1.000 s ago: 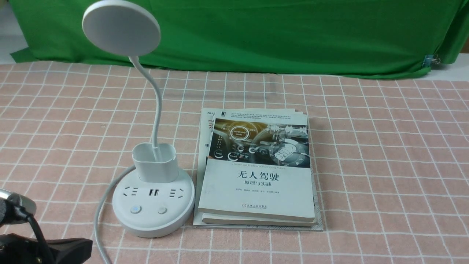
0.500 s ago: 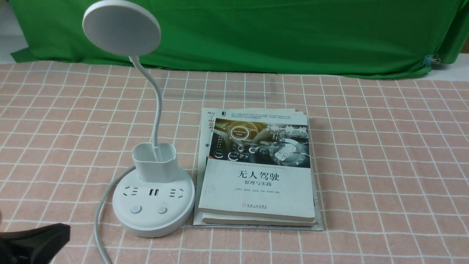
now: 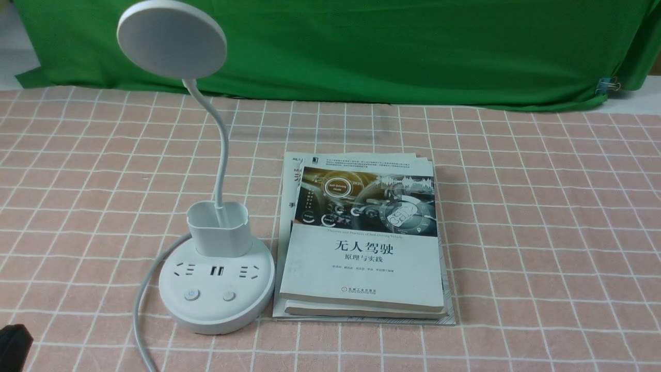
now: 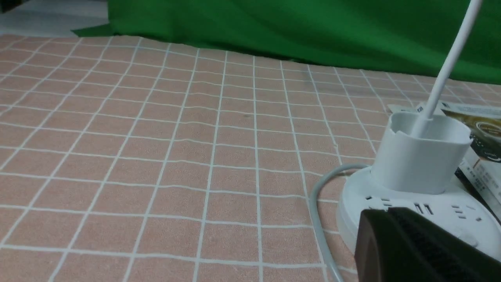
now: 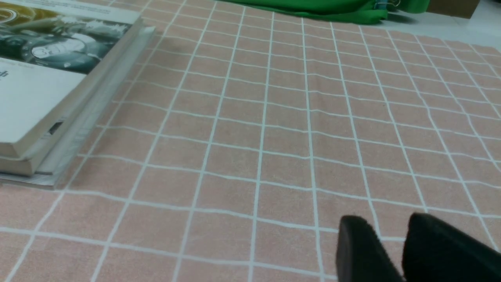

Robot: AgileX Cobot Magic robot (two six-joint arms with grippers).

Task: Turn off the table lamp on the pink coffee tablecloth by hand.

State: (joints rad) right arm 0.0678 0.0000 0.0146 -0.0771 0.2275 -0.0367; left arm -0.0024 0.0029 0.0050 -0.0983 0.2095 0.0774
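The white table lamp (image 3: 217,294) stands on the pink tablecloth (image 3: 516,206), left of centre. Its round disc head (image 3: 171,39) is up at the back on a thin bent neck. Two buttons (image 3: 191,295) sit on the front of the base; the left one has a bluish ring. My left gripper (image 4: 385,213) is shut and empty, its tips well above the table, to the left of the lamp base (image 4: 420,156). In the front view only a black corner of it (image 3: 13,347) shows at the bottom left. My right gripper (image 5: 385,223) is slightly open and empty above bare cloth.
A stack of books (image 3: 361,258) lies right against the lamp base; it also shows in the right wrist view (image 5: 39,78). The lamp's white cable (image 3: 142,294) curves off the front edge. A green backdrop (image 3: 413,51) hangs behind.
My left arm has drawn back toward the lower left, almost out of the front view. The lamp and books have not moved.
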